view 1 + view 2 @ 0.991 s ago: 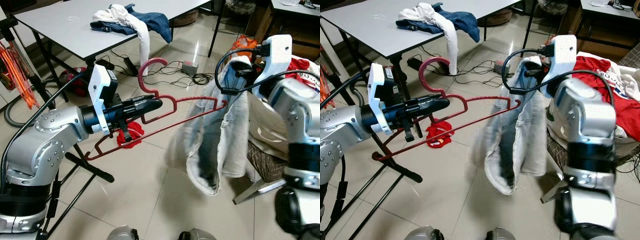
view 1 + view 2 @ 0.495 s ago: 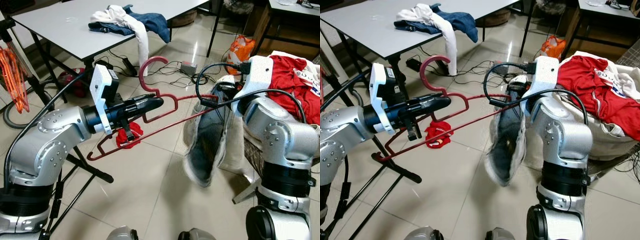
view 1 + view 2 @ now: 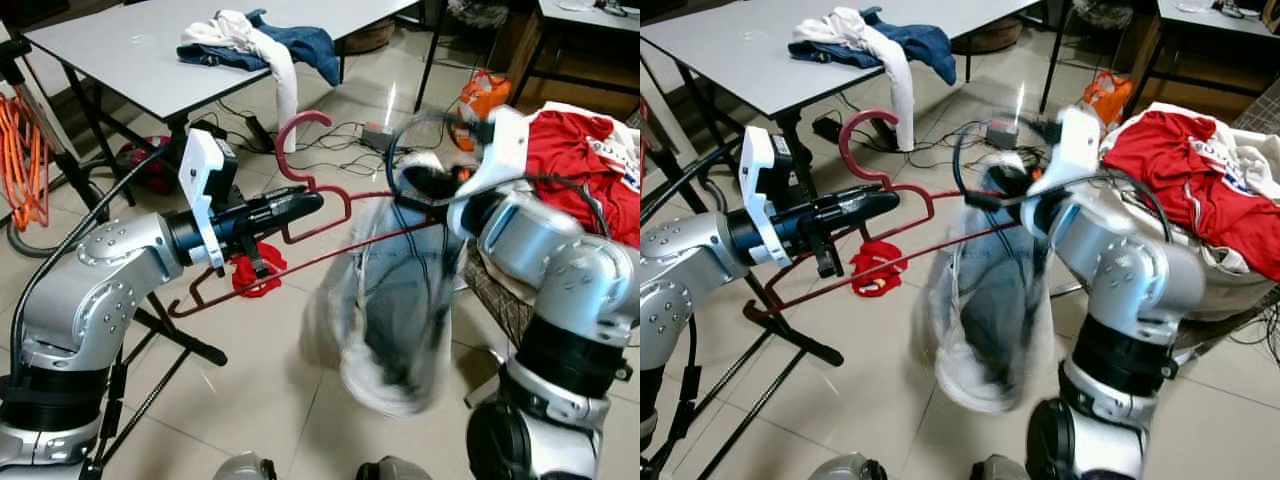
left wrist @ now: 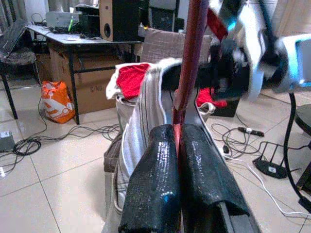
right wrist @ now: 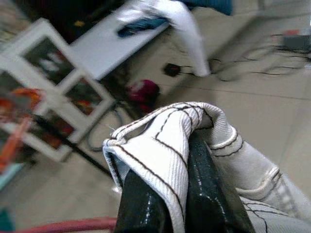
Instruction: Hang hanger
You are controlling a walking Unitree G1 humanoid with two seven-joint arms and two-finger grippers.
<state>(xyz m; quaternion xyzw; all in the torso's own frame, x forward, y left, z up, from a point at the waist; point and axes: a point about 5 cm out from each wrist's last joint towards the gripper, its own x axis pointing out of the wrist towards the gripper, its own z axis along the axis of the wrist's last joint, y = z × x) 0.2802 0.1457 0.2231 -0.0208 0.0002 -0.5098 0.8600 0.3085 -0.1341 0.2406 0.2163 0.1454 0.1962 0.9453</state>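
Hanger: dark red, hook uppermost, held above the tiled floor in front of the robot, its long lower bar sloping down toward the robot's left. Its body is pinched between the closed fingers of the left tool; in the left wrist view the red bar runs up from between the two black fingers.

Garment: pale striped fabric with a dark inside, motion-blurred, hanging at the hanger's right end. The right tool is clamped on a fold of it near its top edge.

Surface: grey, beyond the left arm, carrying a heap of blue and white clothes.

Red cloth: on the floor beneath the hanger.

Basket: beside the right arm, piled with a red shirt and white laundry.

Cables: on the floor near the surface's legs.
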